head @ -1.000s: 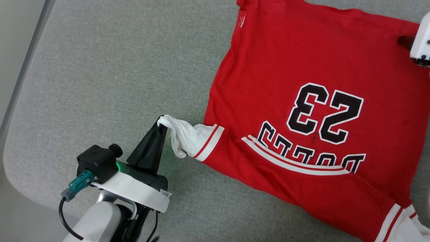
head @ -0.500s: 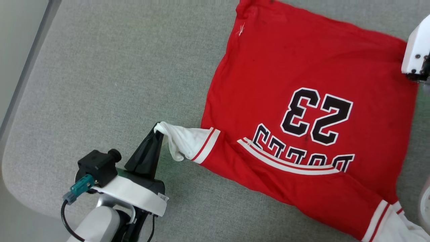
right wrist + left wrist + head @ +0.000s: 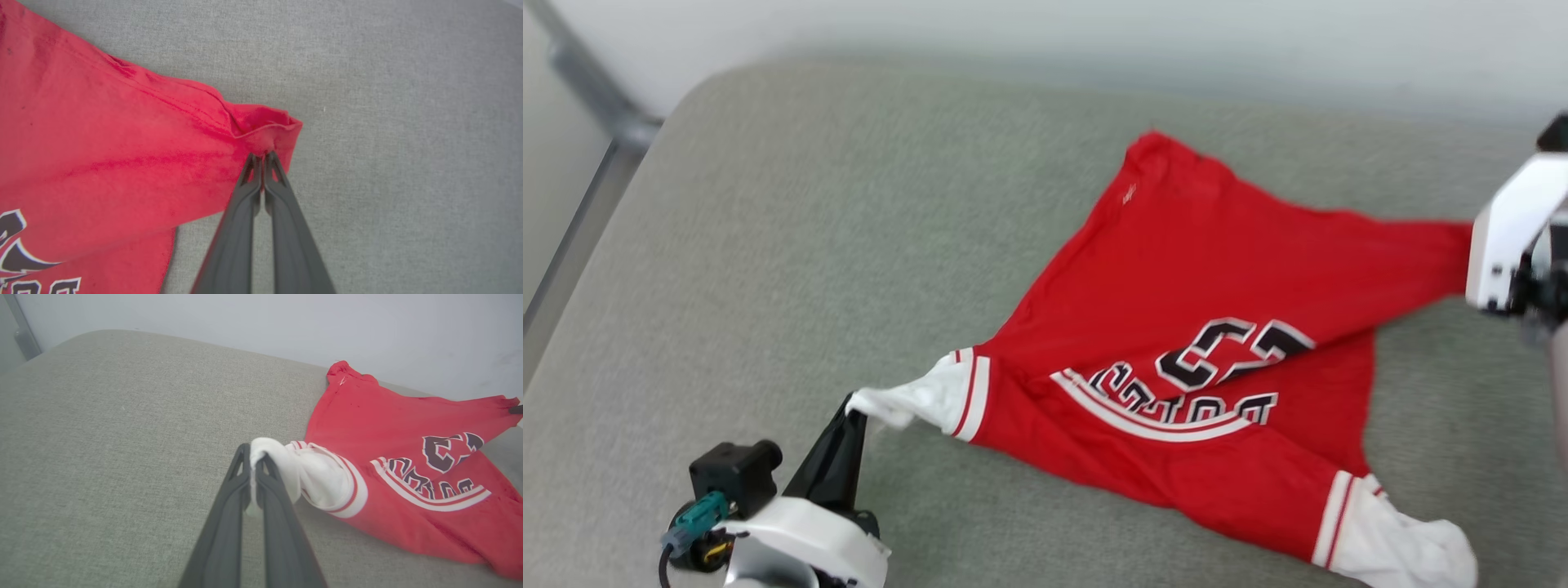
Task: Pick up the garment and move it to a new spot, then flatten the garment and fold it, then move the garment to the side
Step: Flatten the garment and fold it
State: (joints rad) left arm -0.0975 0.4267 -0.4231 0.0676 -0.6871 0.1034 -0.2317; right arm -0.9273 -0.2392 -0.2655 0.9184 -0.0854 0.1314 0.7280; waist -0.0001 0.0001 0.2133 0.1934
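Observation:
The garment (image 3: 1217, 269), a red jersey T-shirt with white sleeves and black lettering, lies on the grey cushion with its right bottom corner lifted and folding over the numbers. My left gripper (image 3: 854, 411) is shut on the tip of the near white sleeve (image 3: 915, 396); the left wrist view shows the cloth (image 3: 282, 465) pinched between the dark fingers (image 3: 229, 522). My right gripper (image 3: 262, 155) is shut on the red hem corner (image 3: 269, 126), held above the cushion. In the head view its white wrist (image 3: 1507, 237) is at the right edge, hiding the fingertips. The other white sleeve (image 3: 1401, 543) lies at the lower right.
The grey cushioned surface (image 3: 768, 245) spreads wide to the left of the garment. A pale wall (image 3: 1045, 24) runs along the back, and a grey rail (image 3: 596, 106) stands at the far left. The cushion's rounded corner is at the upper left.
The head camera has tilted up, bringing the back wall into view. The right gripper has lifted the hem corner, so the shirt's right side now folds over the numbers. The left gripper still holds the sleeve.

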